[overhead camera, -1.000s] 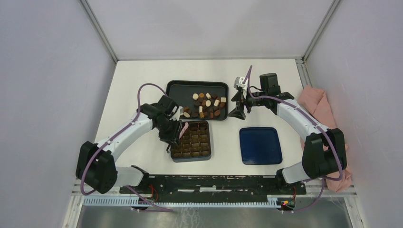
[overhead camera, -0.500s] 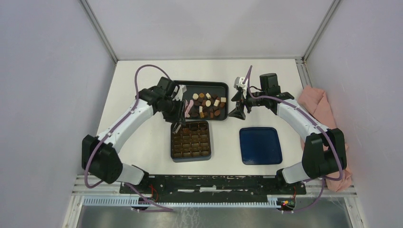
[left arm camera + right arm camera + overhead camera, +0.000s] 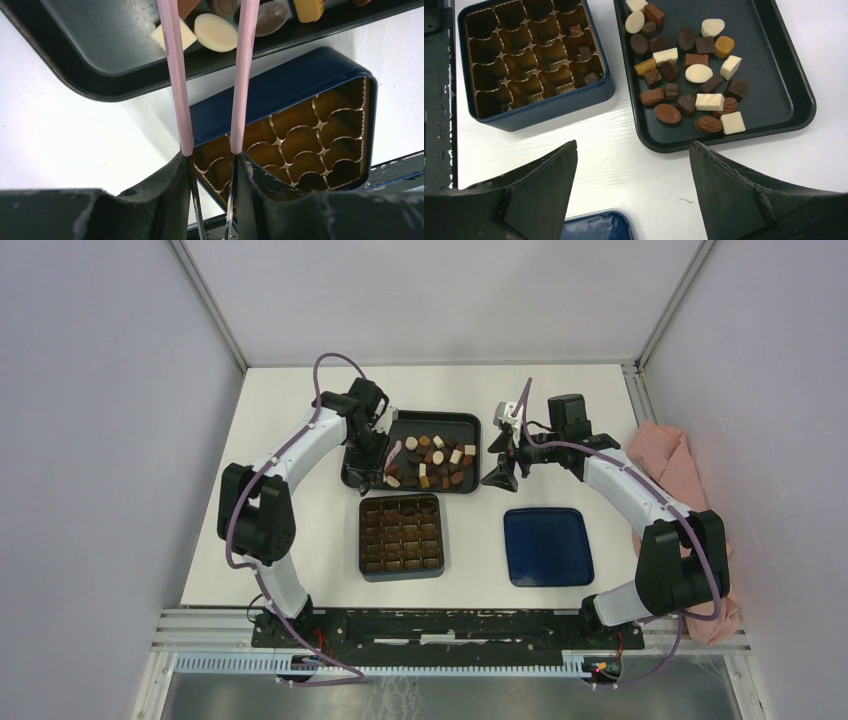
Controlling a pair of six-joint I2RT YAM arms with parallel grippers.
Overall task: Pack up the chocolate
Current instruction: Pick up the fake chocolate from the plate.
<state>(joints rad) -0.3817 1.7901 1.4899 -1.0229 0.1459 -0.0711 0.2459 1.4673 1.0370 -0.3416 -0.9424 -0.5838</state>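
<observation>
The chocolate (image 3: 437,460) lies as a heap of brown, dark and cream pieces in the right half of a black tray (image 3: 420,425). A few pieces (image 3: 585,52) sit in compartments of the dark blue box (image 3: 402,535). My left gripper (image 3: 210,157) is shut on the pink tweezers (image 3: 176,75), held over the tray's left part. Their arms stand apart and reach over a cream oval piece (image 3: 216,32); the tips are cut off by the frame. My right gripper (image 3: 633,145) hangs open over bare table right of the tray, holding nothing.
A blue lid (image 3: 547,546) lies flat on the table to the right of the box. Pink cloth (image 3: 680,470) is bunched against the right wall. The box (image 3: 310,130) sits just in front of the tray (image 3: 100,45). Walls close in three sides.
My left arm has swung away from the box's left edge, back to the tray's left part, carrying the tweezers. The right arm has not moved.
</observation>
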